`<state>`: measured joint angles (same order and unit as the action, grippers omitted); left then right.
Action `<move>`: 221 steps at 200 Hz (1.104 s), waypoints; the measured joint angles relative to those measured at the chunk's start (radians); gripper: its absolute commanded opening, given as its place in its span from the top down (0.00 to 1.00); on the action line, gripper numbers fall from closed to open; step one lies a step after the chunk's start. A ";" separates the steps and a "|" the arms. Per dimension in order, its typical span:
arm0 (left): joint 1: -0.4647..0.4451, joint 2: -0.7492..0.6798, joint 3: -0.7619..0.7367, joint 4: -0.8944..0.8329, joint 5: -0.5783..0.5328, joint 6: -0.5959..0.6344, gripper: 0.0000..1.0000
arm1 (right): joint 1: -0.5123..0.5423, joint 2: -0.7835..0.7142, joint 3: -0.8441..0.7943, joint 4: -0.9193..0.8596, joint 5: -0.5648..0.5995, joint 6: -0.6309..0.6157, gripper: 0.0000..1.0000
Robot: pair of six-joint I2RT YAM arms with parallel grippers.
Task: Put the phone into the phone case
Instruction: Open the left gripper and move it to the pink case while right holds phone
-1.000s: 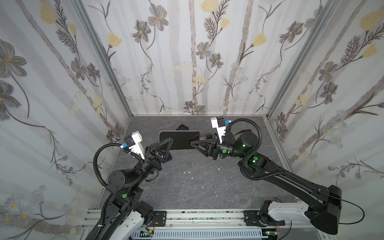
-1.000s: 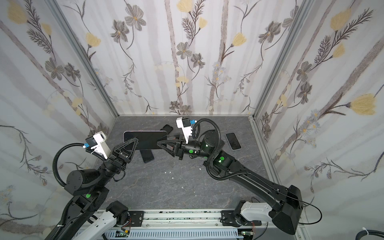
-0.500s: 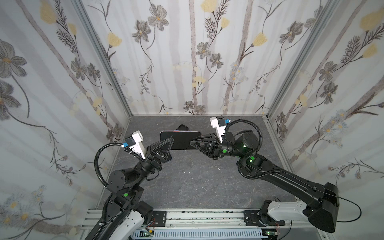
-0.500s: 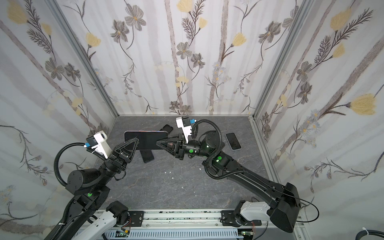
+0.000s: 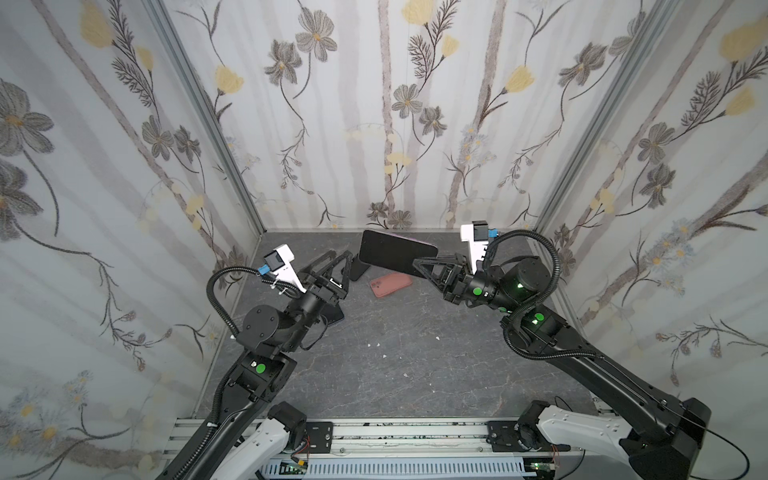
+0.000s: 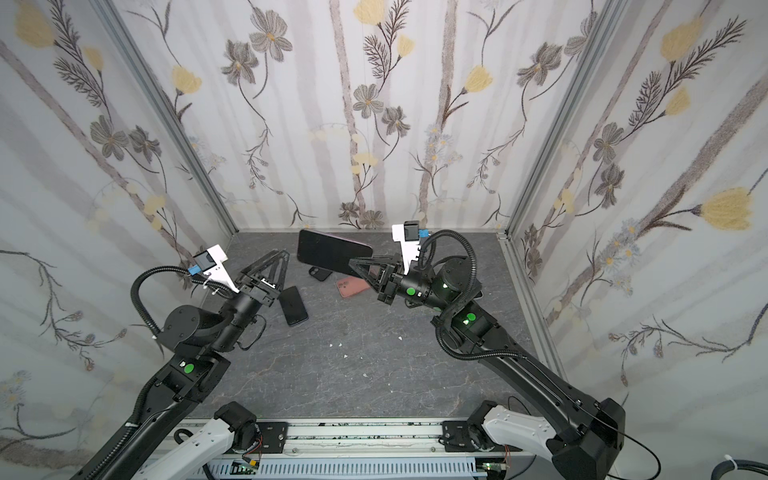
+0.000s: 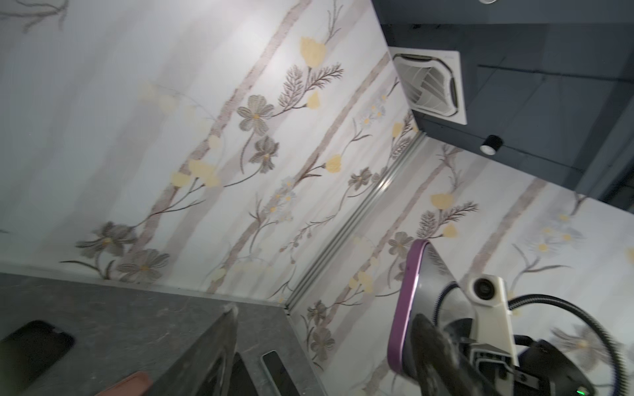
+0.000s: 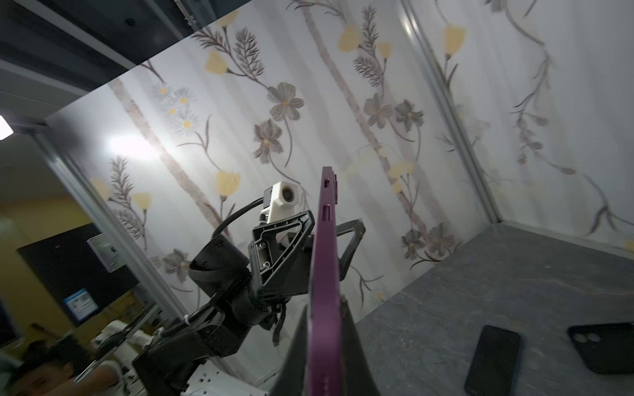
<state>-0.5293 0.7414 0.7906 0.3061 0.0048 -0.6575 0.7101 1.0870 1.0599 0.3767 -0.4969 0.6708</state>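
You are close to done, by the look of it. The phone (image 5: 395, 255) is up in the air above the back of the counter (image 5: 395, 353), screen toward the top views, and a purple case (image 8: 324, 274) wraps its edge. In the right wrist view that rim runs unbroken along the side, with the button cut-outs showing, so the phone looks seated. You cannot see all four corners from here, so treat that as likely rather than certain. Your right fingers (image 5: 422, 263) are clamped on one short end and carry the whole weight. Your left fingers (image 6: 284, 268) stand wide apart, just off the other end and touching nothing. Down on the counter lie a pink case (image 5: 390, 285), a black case (image 6: 320, 273) and a bare black phone (image 6: 294, 306), all untouched. What is left for you is probably only to check that the corners are snapped home, pressing any loose one in, and then to lay the cased phone down flat.
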 measured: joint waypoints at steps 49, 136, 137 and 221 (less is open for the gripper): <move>0.000 0.433 0.177 -0.195 -0.127 0.072 0.28 | -0.219 -0.076 0.000 -0.373 0.233 -0.090 1.00; -0.049 1.337 0.869 -0.589 -0.011 0.219 0.29 | -0.381 -0.113 -0.011 -0.629 0.233 -0.204 1.00; -0.051 1.345 0.877 -0.597 -0.008 0.223 0.29 | -0.381 -0.113 -0.011 -0.630 0.232 -0.205 1.00; -0.100 1.555 0.985 -0.725 0.080 0.368 0.30 | -0.385 -0.132 -0.051 -0.640 0.173 -0.189 1.00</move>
<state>-0.6292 2.2963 1.7752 -0.4187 0.0845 -0.2897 0.3252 0.9554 1.0092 -0.2638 -0.3237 0.4816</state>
